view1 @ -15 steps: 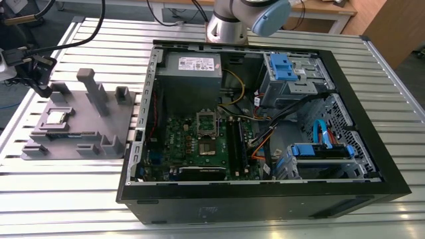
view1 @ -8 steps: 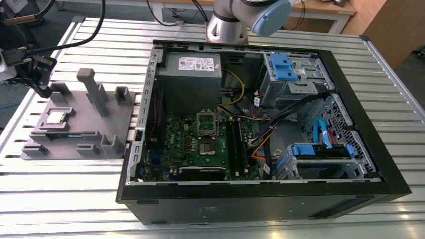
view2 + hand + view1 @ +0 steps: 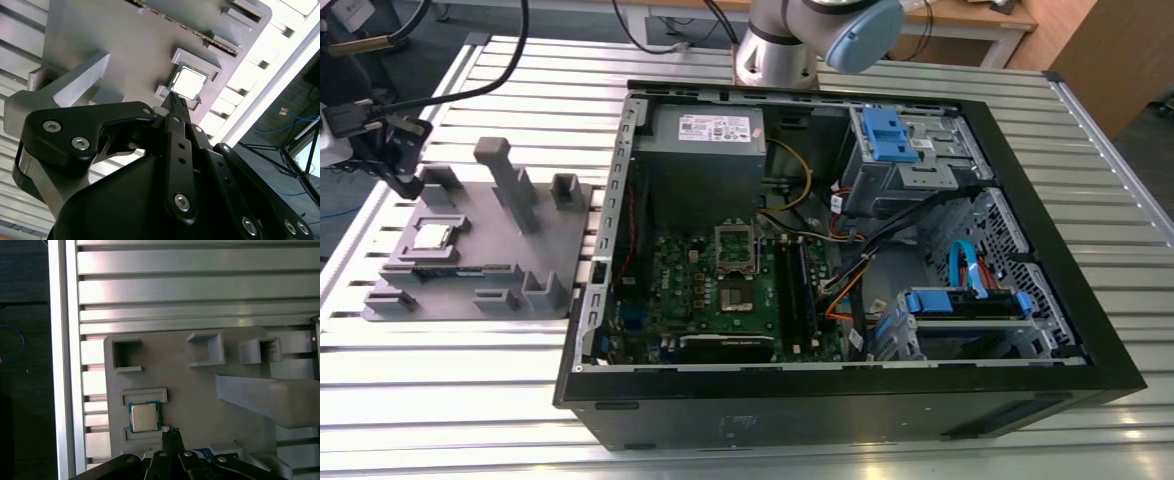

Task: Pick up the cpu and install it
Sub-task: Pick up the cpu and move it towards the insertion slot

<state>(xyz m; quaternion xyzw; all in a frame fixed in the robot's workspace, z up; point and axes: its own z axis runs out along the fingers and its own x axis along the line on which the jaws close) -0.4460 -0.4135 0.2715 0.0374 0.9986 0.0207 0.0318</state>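
The slatted aluminium table (image 3: pixel 454 400) carries an open computer case (image 3: pixel 854 420) across the middle and the exterior view's right. A grey tray (image 3: pixel 520 255) sits at the exterior view's left. The cpu (image 3: pixel 432 236) lies flat in a square recess of that tray, shiny face up. In the first wrist view the gripper (image 3: pixel 170 432) hangs over the tray, its fingers pressed together on nothing and its tips near the cpu's edge. A wooden desk (image 3: pixel 974 15) stands beyond the table at the upper right, and a dark floor (image 3: pixel 25 390) lies past the table's rim.
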